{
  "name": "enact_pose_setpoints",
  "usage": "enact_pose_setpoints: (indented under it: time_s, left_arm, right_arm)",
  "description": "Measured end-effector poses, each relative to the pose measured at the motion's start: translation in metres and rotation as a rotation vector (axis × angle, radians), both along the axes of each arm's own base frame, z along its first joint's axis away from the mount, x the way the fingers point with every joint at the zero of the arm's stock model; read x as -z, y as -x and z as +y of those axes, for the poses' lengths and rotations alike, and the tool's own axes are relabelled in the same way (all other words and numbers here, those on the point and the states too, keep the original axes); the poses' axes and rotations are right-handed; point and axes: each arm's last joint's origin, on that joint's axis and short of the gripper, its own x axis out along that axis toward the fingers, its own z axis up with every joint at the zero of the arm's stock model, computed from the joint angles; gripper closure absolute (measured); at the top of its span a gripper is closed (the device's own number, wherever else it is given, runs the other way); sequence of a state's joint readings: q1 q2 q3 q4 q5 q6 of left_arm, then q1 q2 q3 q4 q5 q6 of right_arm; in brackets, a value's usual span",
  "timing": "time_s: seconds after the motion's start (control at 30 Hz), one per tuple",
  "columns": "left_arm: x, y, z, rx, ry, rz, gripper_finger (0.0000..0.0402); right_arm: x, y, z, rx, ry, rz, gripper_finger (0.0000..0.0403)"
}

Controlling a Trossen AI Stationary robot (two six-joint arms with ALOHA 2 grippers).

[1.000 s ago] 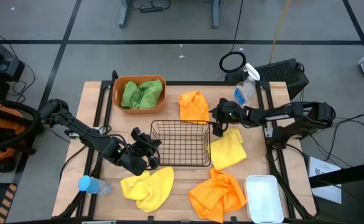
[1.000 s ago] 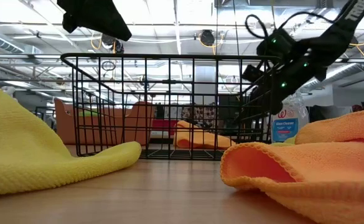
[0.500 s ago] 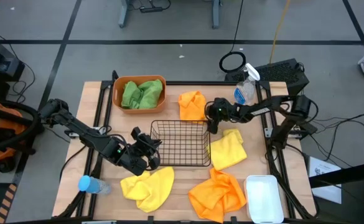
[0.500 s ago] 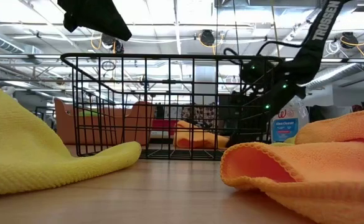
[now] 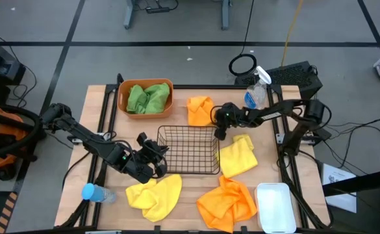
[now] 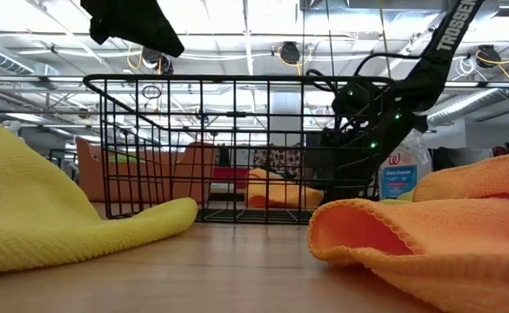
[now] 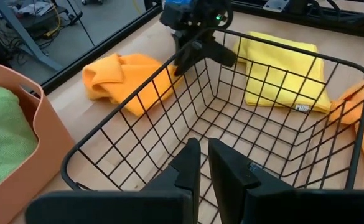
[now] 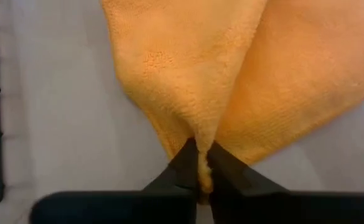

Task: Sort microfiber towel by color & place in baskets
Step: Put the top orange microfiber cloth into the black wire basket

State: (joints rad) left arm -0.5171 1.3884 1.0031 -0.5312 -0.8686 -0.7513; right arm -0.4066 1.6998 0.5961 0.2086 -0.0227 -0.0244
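Green towels (image 5: 148, 97) in orange tub (image 5: 122, 97)

two green towels (image 5: 148, 97), two orange (image 5: 202, 109), two yellow (image 5: 155, 195), three baskets (image 5: 189, 150)

Wooden table (image 5: 102, 110): towels (image 5: 155, 195), baskets (image 5: 190, 150), bottles (image 5: 93, 192).

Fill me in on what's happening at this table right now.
Cloths are being sorted by colour into containers. The right tool is pinched on a fold of the orange towel lying beside the black wire basket, which is empty. The left tool hangs shut over that basket, holding nothing. Green towels already sit in the orange tub. Two yellow towels and another orange towel lie loose on the table; the white bin is empty.
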Motion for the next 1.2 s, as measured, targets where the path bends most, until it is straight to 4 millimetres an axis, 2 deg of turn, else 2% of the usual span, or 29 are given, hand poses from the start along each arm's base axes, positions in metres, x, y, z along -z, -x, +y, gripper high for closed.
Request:
enact_pose_setpoints:
  time_s: [0.07, 0.4, 0.57, 0.73, 0.9, 1.07, 1.2]
  left_arm:
    - [0.000, 0.000, 0.000, 0.000, 0.000, 0.000, 0.0361]
    - [0.000, 0.000, 0.000, 0.001, 0.001, -0.001, 0.0361]
    - [0.000, 0.000, 0.000, 0.001, 0.001, -0.001, 0.0361]
    - [0.000, 0.000, 0.000, 0.001, 0.001, 0.000, 0.0361]
    - [0.000, 0.000, 0.000, 0.001, 0.001, 0.000, 0.0361]
    - [0.000, 0.000, 0.000, 0.001, 0.001, 0.000, 0.0361]
    - [0.000, 0.000, 0.000, 0.001, 0.000, 0.001, 0.0361]
  right_arm:
    - [-0.005, 0.003, 0.006, 0.004, -0.023, 0.018, 0.0395]
    - [-0.036, 0.036, 0.044, 0.051, -0.189, 0.207, 0.0375]
    - [-0.054, 0.049, 0.056, 0.050, -0.212, 0.224, 0.0350]
    - [-0.069, 0.055, 0.059, 0.061, -0.184, 0.166, 0.0285]
    - [-0.079, 0.059, 0.057, 0.047, -0.093, 0.128, 0.0190]
    - [-0.084, 0.050, 0.053, -0.007, 0.061, 0.045, 0.0096]
    - [-0.075, 0.042, 0.049, -0.048, 0.134, -0.037, 0.0047]
